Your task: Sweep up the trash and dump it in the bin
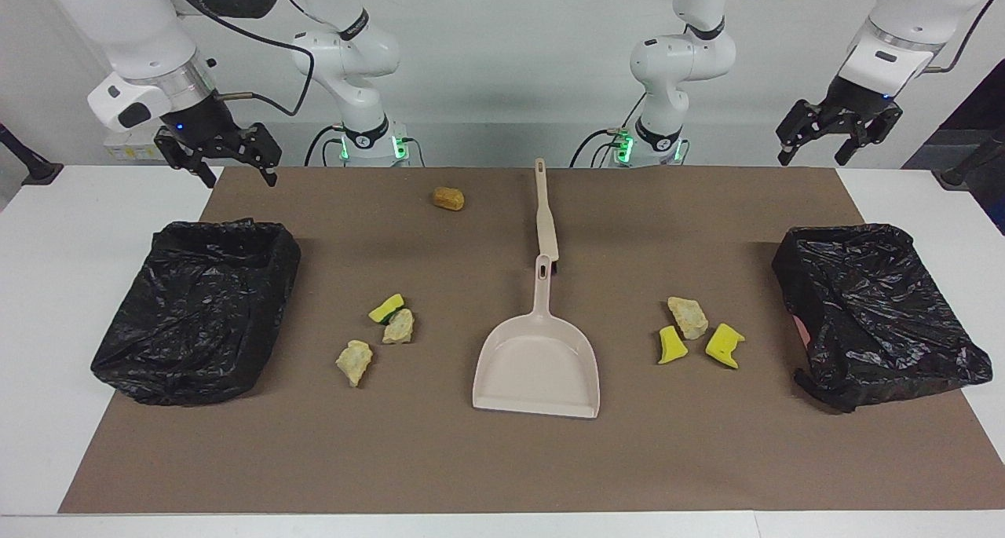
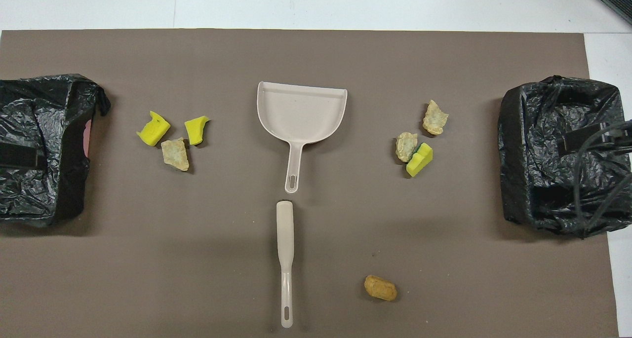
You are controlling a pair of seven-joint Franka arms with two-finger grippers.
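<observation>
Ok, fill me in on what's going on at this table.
Nothing is being handled yet. The left gripper and the right gripper both hang open, each above the table near a black-lined bin. The dustpan and brush lie untouched mid-mat. Seven scraps of trash are unswept: three toward the left arm's end, three toward the right arm's, and an orange-brown lump nearer the robots.

Two glossy white, round-jointed robot arms with black joint rings, silver wrist bands, thin black cables and green-lit bases end in the black two-finger left gripper (image 1: 835,136) and right gripper (image 1: 222,155).
</observation>
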